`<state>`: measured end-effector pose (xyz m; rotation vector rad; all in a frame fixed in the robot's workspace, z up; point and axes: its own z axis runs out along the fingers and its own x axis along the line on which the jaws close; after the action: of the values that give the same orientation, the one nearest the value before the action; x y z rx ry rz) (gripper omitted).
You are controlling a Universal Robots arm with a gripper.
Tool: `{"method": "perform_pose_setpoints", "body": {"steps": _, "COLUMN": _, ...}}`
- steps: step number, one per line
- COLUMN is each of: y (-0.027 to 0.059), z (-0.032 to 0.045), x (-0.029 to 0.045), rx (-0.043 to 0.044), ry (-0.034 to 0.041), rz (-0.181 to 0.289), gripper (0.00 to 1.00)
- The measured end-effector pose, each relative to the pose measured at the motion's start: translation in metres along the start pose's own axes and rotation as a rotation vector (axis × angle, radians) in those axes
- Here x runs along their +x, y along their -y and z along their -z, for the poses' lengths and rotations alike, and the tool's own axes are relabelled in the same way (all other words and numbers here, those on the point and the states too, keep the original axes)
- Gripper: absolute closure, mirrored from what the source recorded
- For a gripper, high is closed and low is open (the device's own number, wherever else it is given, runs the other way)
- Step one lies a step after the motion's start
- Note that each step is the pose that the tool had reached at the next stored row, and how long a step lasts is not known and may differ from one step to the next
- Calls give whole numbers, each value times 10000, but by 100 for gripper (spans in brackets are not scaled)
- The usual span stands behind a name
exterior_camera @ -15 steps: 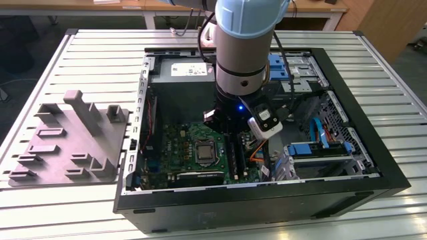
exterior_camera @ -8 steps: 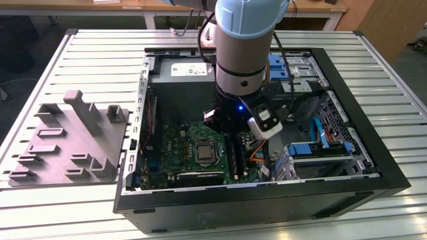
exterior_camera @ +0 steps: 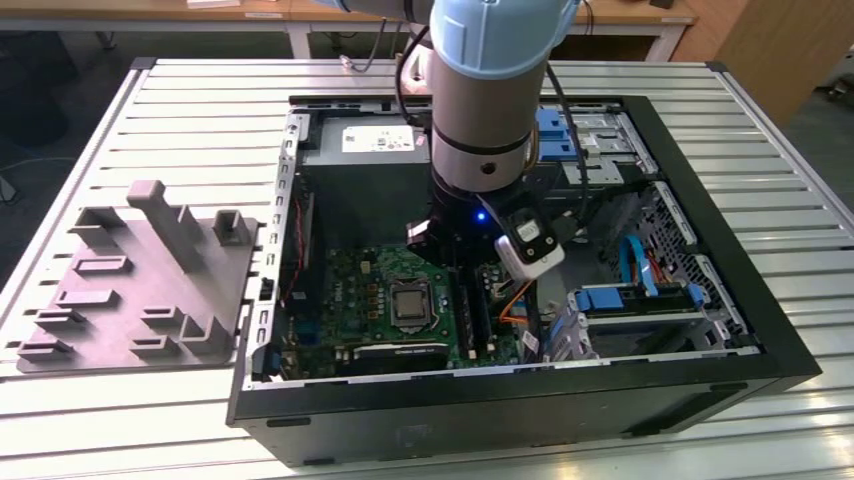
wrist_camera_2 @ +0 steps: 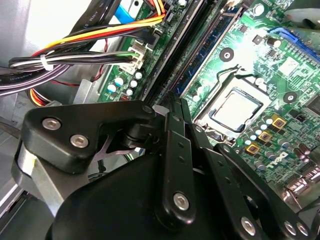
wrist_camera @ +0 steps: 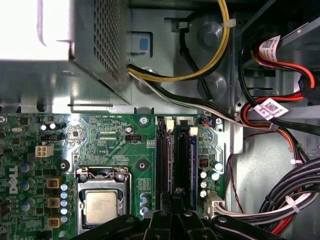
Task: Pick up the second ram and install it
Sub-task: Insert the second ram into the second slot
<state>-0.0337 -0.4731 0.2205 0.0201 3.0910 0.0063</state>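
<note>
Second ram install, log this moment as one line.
arm: inside open PC case | gripper: over memory slots beside CPU socket | second ram: not distinguishable

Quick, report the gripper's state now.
Gripper: down over the RAM slots inside the case; shut; whether it holds anything cannot be told.

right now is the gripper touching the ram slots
Cannot tell: in the first wrist view the gripper overlaps the slots' near ends, hiding any contact.
</note>
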Motion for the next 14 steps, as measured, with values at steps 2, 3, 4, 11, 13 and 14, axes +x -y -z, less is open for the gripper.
{"method": "perform_pose_setpoints", "body": {"steps": 2, "y": 0, "z": -2, "x": 0, "rx": -8, "ry": 1, "rz": -1, "gripper": 89}}
{"method": "perform_pose_setpoints", "body": {"steps": 3, "y": 1, "z": -2, "x": 1, "rx": -16, "ry": 0, "rz": -2, "gripper": 89}}
{"method": "perform_pose_setpoints", "body": {"steps": 4, "y": 1, "z": -3, "x": 0, "rx": -26, "ry": 0, "rz": -2, "gripper": 89}}
{"method": "perform_pose_setpoints", "body": {"steps": 11, "y": 2, "z": -4, "x": 0, "rx": -102, "ry": 0, "rz": -6, "gripper": 89}}
{"method": "perform_pose_setpoints", "body": {"steps": 13, "y": 1, "z": -4, "x": 0, "rx": -111, "ry": 0, "rz": -6, "gripper": 89}}
{"method": "perform_pose_setpoints", "body": {"steps": 14, "y": 1, "z": -4, "x": 0, "rx": -112, "ry": -1, "rz": -6, "gripper": 89}}
